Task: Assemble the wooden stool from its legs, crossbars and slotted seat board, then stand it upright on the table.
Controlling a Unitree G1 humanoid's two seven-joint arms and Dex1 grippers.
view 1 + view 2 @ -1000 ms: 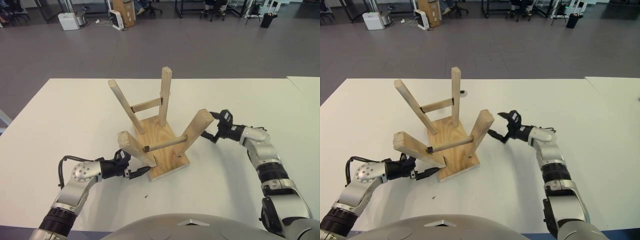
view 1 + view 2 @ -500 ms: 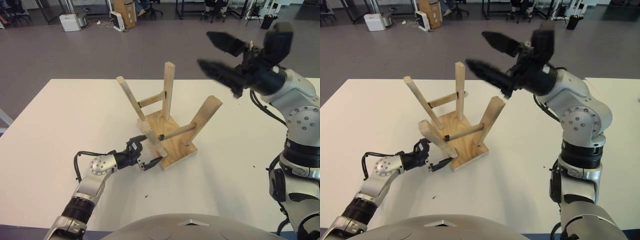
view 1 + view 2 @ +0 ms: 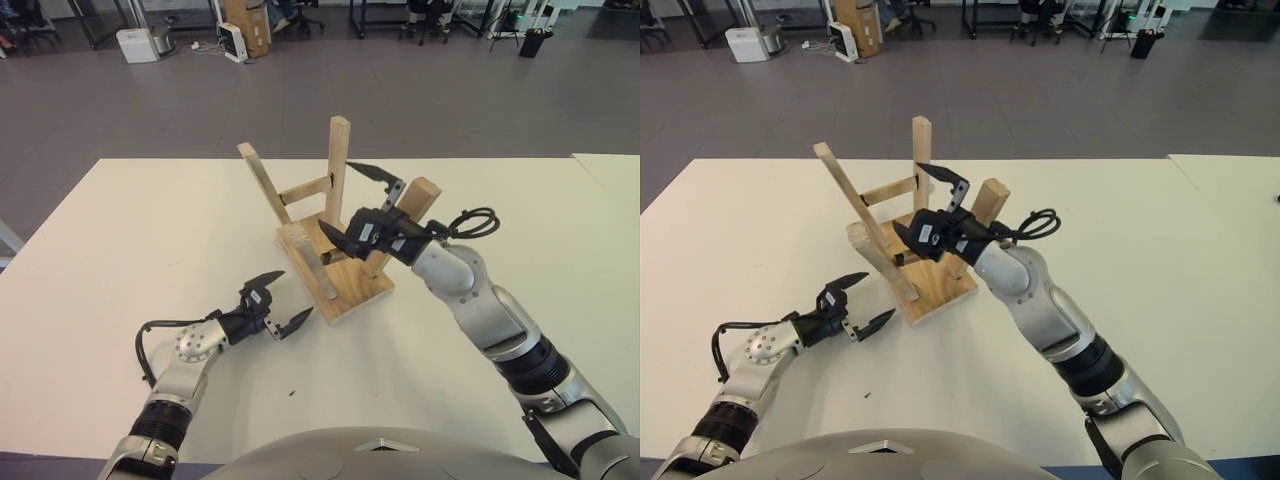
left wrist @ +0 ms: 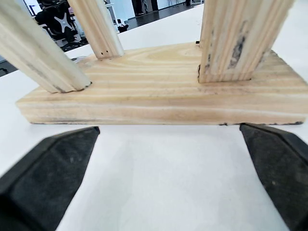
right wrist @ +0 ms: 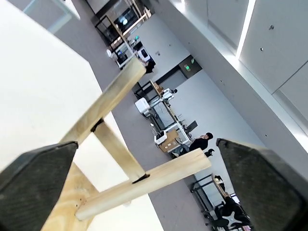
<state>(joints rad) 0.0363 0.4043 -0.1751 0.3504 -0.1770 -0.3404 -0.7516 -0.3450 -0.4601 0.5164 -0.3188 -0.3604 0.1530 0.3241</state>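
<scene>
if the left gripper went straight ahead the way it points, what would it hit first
Likely the near edge of the seat board, which lies straight ahead of the open left gripper.

My right gripper [image 3: 338,196] swings down from high above to the stool's [image 3: 337,150] legs, while my left gripper [image 3: 292,294] backs off the seat board [image 3: 357,290].

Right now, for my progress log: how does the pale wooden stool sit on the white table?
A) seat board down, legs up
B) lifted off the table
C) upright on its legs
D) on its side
A: the pale wooden stool has its seat board flat on the white table, with its legs pointing up.
</scene>
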